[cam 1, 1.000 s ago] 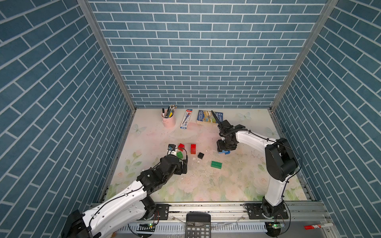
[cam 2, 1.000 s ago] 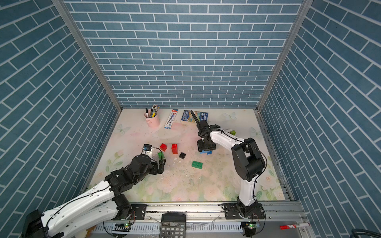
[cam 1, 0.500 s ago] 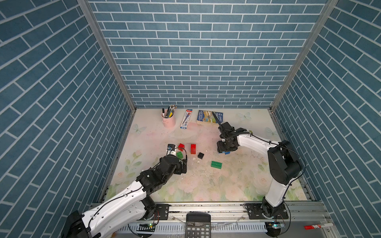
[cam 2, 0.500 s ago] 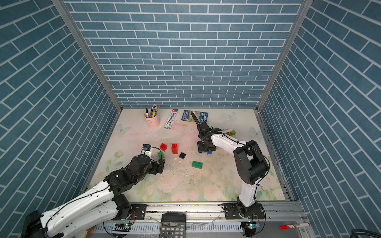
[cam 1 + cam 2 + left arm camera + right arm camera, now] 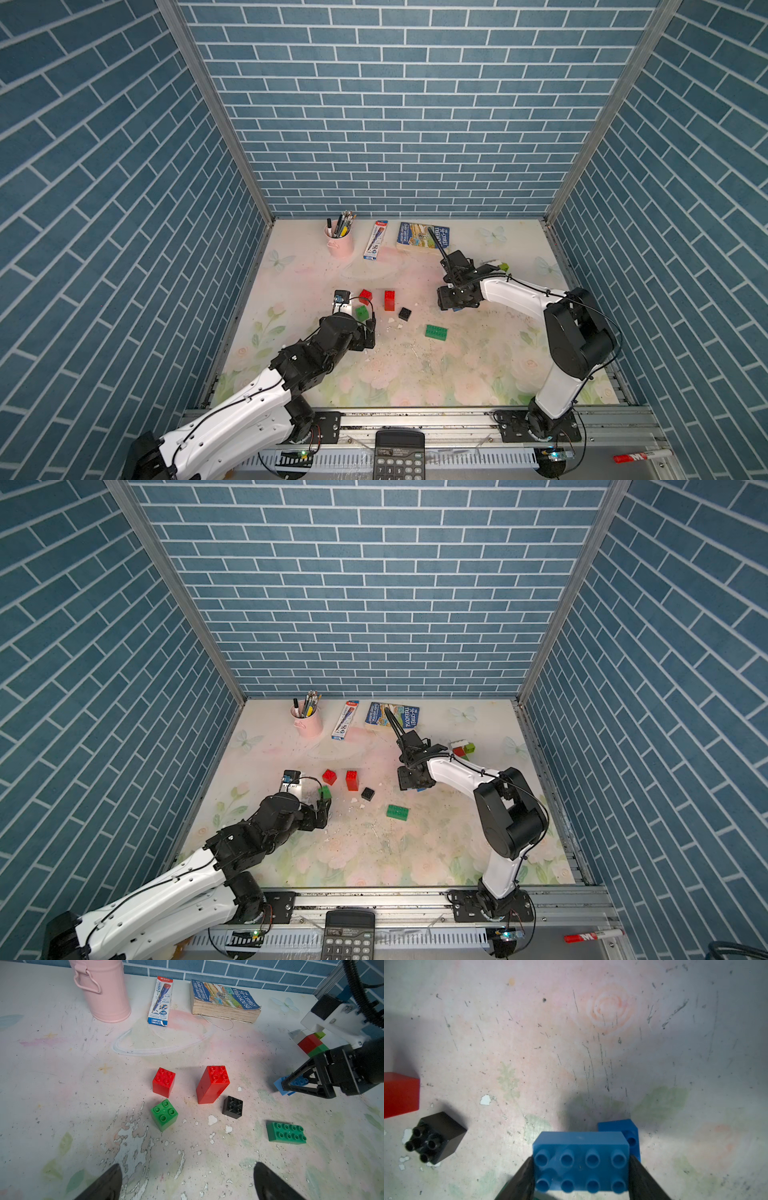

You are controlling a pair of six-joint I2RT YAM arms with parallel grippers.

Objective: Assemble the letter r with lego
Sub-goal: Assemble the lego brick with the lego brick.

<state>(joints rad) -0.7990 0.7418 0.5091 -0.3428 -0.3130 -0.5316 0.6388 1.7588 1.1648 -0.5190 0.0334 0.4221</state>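
Blue brick-pattern walls (image 5: 395, 124) surround a scuffed floral worktop (image 5: 457, 374), where a red cube (image 5: 163, 1081), a tall red brick (image 5: 213, 1084), a green cube (image 5: 164, 1114), a black cube (image 5: 232, 1107) and a long green brick (image 5: 286, 1132) sit loose near the middle. To their right the right hand (image 5: 581, 1158) is clamped on a long blue brick (image 5: 580, 1145), another blue brick (image 5: 630, 1136) just beside it, a small mixed stack (image 5: 463, 749) farther back. The left hand (image 5: 188, 1166) hovers near the green cube, fingers (image 5: 108, 1182) wide apart.

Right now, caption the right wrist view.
The right gripper grips a long blue brick; a black brick lies nearby.
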